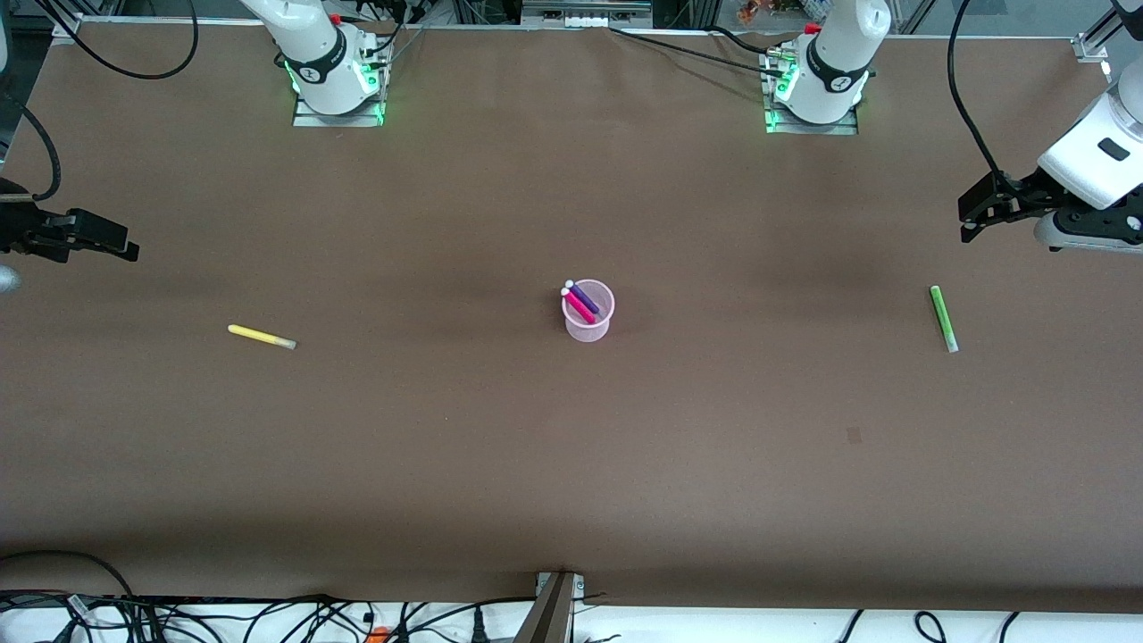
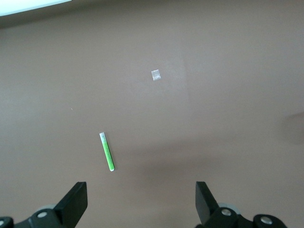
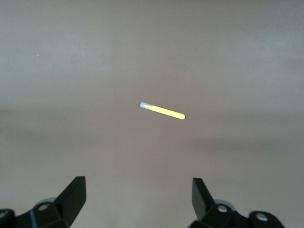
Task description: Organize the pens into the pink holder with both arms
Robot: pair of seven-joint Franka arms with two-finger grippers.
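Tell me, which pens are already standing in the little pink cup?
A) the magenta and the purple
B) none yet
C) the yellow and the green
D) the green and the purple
A: the magenta pen and the purple pen lean inside the pink cup, while the yellow pen and the green pen lie flat on the table.

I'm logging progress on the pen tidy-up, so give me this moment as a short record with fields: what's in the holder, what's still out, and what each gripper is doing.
holder: pink holder stands upright mid-table
in holder: magenta pen and purple pen, leaning
still out: yellow pen lying flat toward the right arm's end; green pen lying flat toward the left arm's end
left gripper: up in the air above the table near the green pen, jaws open, empty
right gripper: up in the air with the yellow pen in its wrist view, jaws open, empty
progress: two of four pens stowed
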